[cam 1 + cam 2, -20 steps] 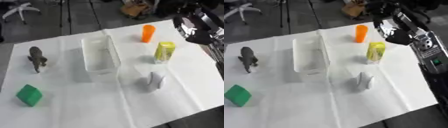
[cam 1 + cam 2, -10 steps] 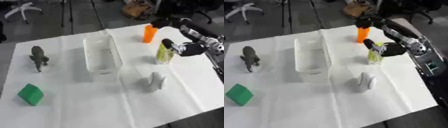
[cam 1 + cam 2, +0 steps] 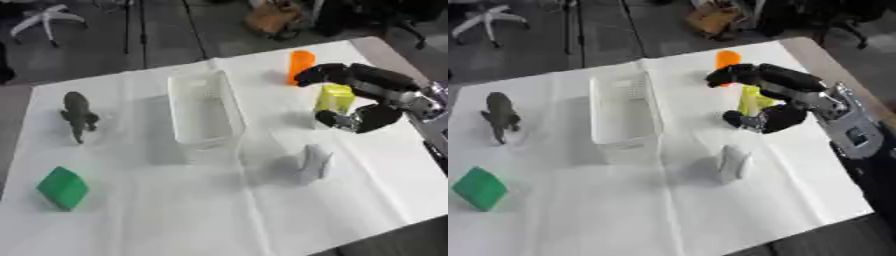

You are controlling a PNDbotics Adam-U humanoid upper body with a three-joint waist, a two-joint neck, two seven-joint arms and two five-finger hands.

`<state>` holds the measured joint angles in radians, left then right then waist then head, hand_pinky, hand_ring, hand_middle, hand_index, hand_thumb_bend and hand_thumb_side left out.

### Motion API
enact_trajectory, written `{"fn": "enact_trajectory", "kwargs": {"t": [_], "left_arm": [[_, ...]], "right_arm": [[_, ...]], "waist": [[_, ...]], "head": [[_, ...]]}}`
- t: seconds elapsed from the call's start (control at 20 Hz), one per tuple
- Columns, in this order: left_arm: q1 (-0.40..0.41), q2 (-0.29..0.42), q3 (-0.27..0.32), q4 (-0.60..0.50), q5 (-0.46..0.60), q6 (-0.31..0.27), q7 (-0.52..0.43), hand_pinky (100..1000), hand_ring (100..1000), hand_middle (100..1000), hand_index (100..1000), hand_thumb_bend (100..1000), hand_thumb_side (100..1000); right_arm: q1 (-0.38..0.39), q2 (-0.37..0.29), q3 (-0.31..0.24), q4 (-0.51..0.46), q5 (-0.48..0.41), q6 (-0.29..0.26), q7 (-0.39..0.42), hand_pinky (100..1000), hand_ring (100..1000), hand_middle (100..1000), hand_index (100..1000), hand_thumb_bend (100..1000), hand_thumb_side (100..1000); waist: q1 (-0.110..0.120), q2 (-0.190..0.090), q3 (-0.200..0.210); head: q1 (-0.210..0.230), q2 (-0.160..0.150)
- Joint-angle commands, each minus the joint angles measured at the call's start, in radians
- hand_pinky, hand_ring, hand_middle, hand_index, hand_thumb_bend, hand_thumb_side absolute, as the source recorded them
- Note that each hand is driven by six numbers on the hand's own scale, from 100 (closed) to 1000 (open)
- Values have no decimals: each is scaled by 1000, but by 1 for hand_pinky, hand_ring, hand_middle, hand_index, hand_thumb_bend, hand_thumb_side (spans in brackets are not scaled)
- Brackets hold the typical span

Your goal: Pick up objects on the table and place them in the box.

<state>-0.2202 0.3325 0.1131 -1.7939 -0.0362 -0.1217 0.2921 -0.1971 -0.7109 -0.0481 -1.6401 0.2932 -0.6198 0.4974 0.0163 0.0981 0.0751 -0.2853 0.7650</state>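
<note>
At the near left of the counter [image 3: 175, 220], which is draped in white cloth, a green block [image 3: 62, 188] lies tilted on the sheet. Farther back on the same side a dark animal figure [image 3: 79, 114] stands on its legs, well apart from the block.

In the middle sits the box [image 3: 205, 112], a white open bin running near to far. From here its inside shows only white walls and floor; I see nothing lying in it.

Right of the box's near end, a pale grey object [image 3: 733, 162] stands upright on the cloth, just clear of the bin's corner.

Farther right and back, a yellow carton [image 3: 334, 99] stands upright. The right robot hand [image 3: 776, 95] reaches in from the right and hovers above it: curled fingers [image 3: 317, 73] and thumb are in the air, only overlapping the carton in view. They do not touch the carton, which is still on the counter.

Behind the fingers an orange cup [image 3: 300, 66] stands near the far edge, partly hidden in the right eye view.

The left robot hand shows in neither view.
</note>
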Motion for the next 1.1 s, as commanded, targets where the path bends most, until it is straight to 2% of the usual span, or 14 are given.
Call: {"fn": "enact_trajectory", "kwargs": {"t": [0.05, 0.3, 0.7, 1.1], "left_arm": [[-9, 14, 1, -11, 1, 1, -2, 612, 668, 625, 741, 343, 1000], [-10, 14, 2, -11, 1, 1, -1, 612, 667, 623, 741, 342, 1000], [-10, 13, 0, -10, 2, 1, -3, 612, 667, 622, 741, 342, 1000], [-10, 13, -1, -10, 3, 0, -4, 612, 667, 622, 742, 341, 1000]], "right_arm": [[-10, -28, -21, 1, 18, -99, 149, 844, 881, 902, 929, 339, 805], [-7, -25, -30, 13, 34, -93, 179, 814, 882, 901, 929, 366, 837], [0, -17, -8, 45, 91, -101, 208, 781, 865, 893, 920, 362, 903], [32, -24, 18, 40, 101, -118, 232, 779, 860, 888, 917, 349, 942]], "waist": [[-2, -12, -1], [-2, -12, 0], [-2, -11, 1], [-4, -11, 2]], "head": [[1, 5], [1, 5], [-2, 5], [-4, 5]]}}
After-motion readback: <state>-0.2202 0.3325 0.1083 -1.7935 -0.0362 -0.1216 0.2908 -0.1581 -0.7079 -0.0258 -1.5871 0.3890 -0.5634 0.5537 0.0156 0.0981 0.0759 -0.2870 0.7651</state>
